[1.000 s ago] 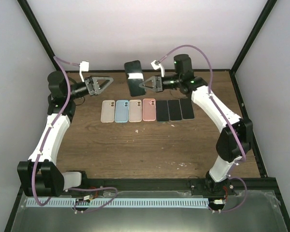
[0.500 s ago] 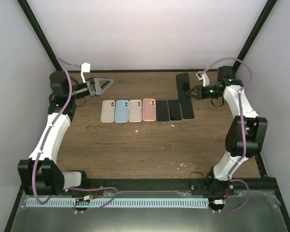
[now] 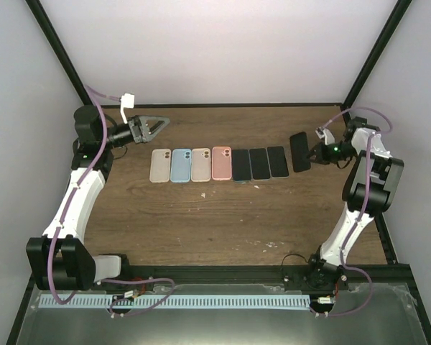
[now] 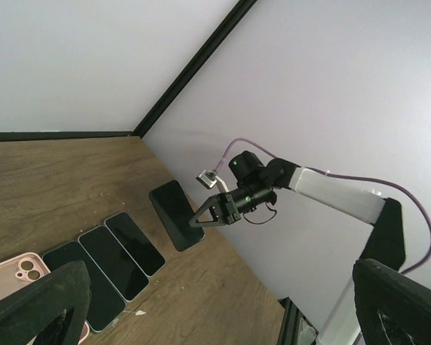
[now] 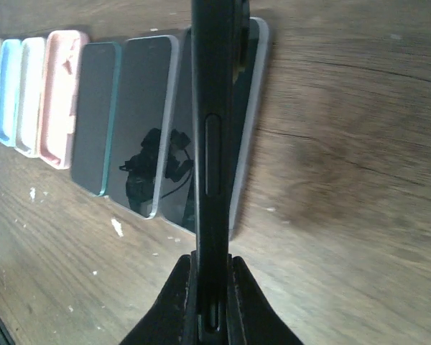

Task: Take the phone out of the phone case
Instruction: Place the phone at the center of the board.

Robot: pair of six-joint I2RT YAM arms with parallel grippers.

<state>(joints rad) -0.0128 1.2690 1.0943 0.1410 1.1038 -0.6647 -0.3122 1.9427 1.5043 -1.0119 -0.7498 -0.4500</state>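
Right claw (image 3: 314, 153) closed tight on the near end of a black phone (image 3: 299, 152). In the right wrist view the phone (image 5: 212, 108) stands edge-on between the fingers (image 5: 181, 302), its side button facing the camera. The phone is held tilted at the far right of the table (image 3: 201, 215), just beside the right end of a row of three black phones (image 3: 258, 163) that lie flat, screens up. Whether its lower end touches the wood cannot be told, nor whether it wears a case.

To the left of those phones, in the same line, lie four empty cases: pink case (image 3: 221, 162), beige case (image 3: 200, 164), blue case (image 3: 181, 165) and clear case (image 3: 160, 165).

Left claw (image 3: 159, 128) spread to its widest, holding nothing, raised at the far left of the table beyond the clear case and pointing toward the right arm (image 4: 330, 194).
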